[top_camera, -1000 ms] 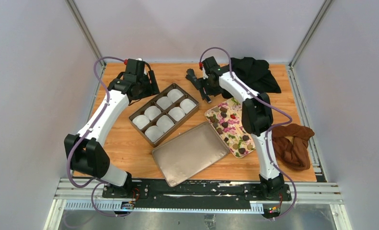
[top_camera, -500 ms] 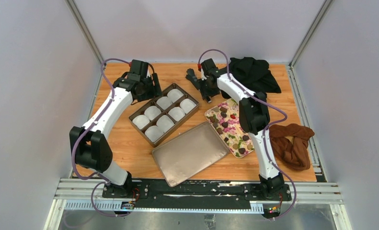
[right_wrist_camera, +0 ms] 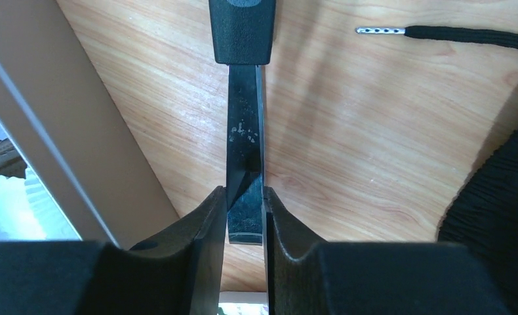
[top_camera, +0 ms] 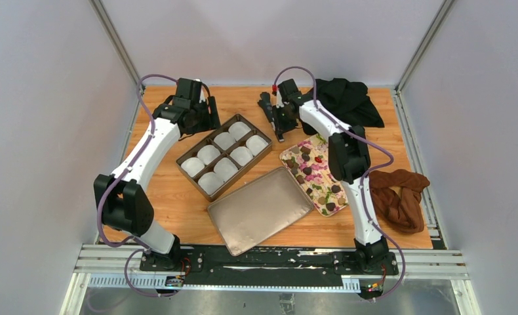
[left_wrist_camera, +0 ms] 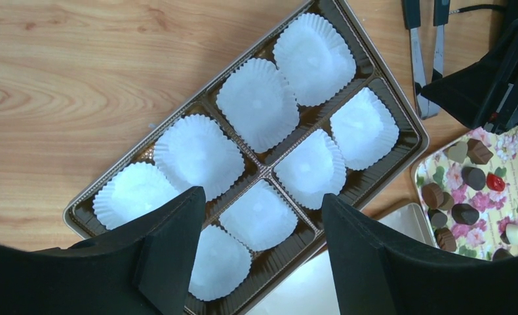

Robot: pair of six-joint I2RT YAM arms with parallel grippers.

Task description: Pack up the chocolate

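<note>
Several dark chocolate pieces (top_camera: 307, 157) lie on the flower-print tray (top_camera: 322, 188); they also show in the left wrist view (left_wrist_camera: 465, 177). The brown box (top_camera: 259, 156) holds white paper cups (left_wrist_camera: 256, 102), all without chocolate. My left gripper (top_camera: 210, 121) hangs open over the box's far left end, nothing between its jaws (left_wrist_camera: 259, 203). My right gripper (top_camera: 281, 123) is shut on black tongs (right_wrist_camera: 245, 131), which lie low over the wood behind the tray (top_camera: 267, 107).
A gold lid (top_camera: 259, 209) lies in front of the box. A black cloth (top_camera: 348, 102) is at the back right, close to my right gripper (right_wrist_camera: 499, 197). A rust-brown cloth (top_camera: 400, 197) lies at the right edge.
My left gripper has moved a little right toward the box's far end. My right gripper has closed on the tongs.
</note>
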